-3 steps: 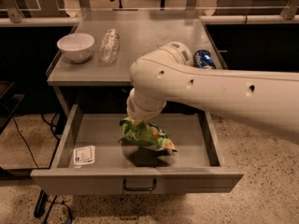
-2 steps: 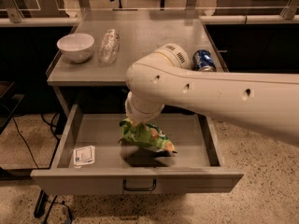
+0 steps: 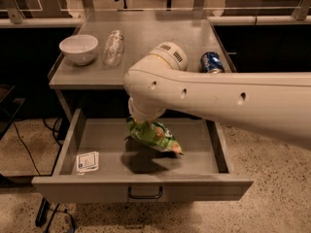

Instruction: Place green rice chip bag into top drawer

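**Green bag inside the open drawer, under the arm**

Nearest to us, the top drawer (image 3: 68, 144) stands pulled out from beneath the worktop's front edge, with its dark bar handle (image 3: 145, 194) in the middle of the front panel. Inside it, below the worktop's front-left corner, a small white card (image 3: 88, 161) lies flat on the drawer floor.

At the drawer's middle we see the green rice chip bag (image 3: 153, 136). It is tilted, with its upper end tucked under the arm and its lower end pointing to the right. A dark shadow lies on the drawer floor below it. We cannot tell whether the bag touches the floor.

The white arm (image 3: 218, 98) reaches in from the right, and its bulky joint sits over the front edge. The gripper is behind that joint, at the bag's upper end. It is closed.

On the grey worktop (image 3: 155, 33), a white bowl (image 3: 78, 48) stands near the front-left corner. A clear plastic bottle (image 3: 112, 47) lies just beside it. A blue soda can (image 3: 212, 63) rests near the right edge, partly behind the arm.
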`<state>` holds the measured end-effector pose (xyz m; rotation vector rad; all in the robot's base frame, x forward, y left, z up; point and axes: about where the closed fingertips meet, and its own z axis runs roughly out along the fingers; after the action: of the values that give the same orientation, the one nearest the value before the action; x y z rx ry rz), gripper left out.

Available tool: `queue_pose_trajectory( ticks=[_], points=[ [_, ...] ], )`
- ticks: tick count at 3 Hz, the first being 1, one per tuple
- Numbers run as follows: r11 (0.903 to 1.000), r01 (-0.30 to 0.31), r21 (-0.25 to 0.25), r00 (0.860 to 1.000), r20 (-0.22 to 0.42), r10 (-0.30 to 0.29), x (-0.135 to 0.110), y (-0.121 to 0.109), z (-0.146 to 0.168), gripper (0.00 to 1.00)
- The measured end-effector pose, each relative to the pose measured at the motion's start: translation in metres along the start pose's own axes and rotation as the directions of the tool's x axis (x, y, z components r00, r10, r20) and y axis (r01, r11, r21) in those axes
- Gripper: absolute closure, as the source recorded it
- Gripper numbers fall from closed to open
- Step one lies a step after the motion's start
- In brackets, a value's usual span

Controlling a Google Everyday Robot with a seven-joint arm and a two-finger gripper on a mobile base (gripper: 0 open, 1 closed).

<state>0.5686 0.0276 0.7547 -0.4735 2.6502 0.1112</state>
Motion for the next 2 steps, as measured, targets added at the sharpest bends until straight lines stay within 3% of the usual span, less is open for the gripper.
queue_pose_trajectory(
  ticks=[2],
  points=[
    [0.9959, -0.046, 0.079, 0.998, 0.05, 0.042, -0.0184, -0.0222, -0.0071, 1.0]
  ],
)
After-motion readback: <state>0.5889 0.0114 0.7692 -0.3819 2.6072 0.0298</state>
